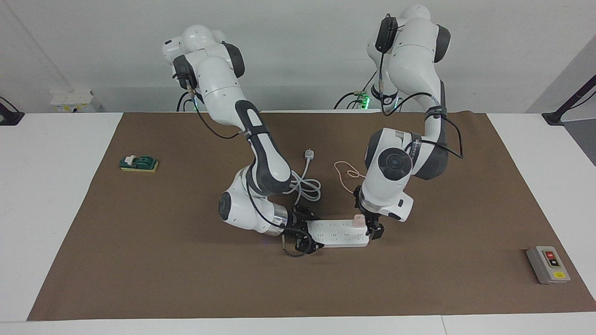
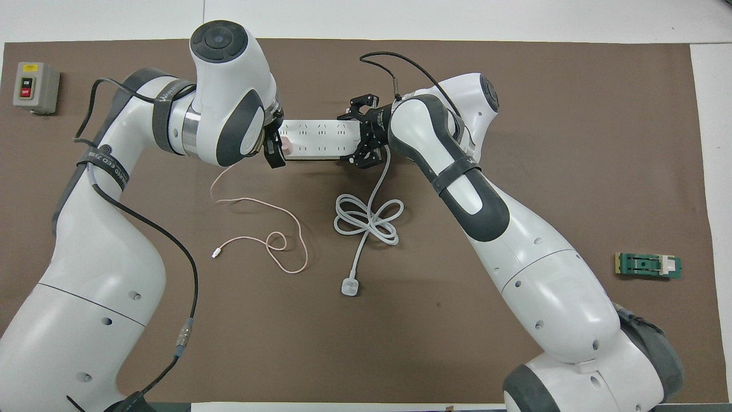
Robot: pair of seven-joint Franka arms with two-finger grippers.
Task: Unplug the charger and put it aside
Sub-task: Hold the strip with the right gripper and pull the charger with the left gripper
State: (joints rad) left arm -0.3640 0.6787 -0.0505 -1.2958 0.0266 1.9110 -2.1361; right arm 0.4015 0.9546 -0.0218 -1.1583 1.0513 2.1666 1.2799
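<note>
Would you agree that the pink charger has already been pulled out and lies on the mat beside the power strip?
Not quite: the facing view shows the charger still plugged into the power strip, at its end toward the left arm.

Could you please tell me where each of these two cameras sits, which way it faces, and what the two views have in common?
Facing view: high across the table, looking toward the robots; both arms show whole, from bases at the top down to the left gripper and right gripper.
Overhead view: high above the robots' own end, looking forward and steeply down; both arms enter from the bottom.
Shared: the power strip, with the right gripper at one end and the left gripper open just above the charger at the other.
</note>
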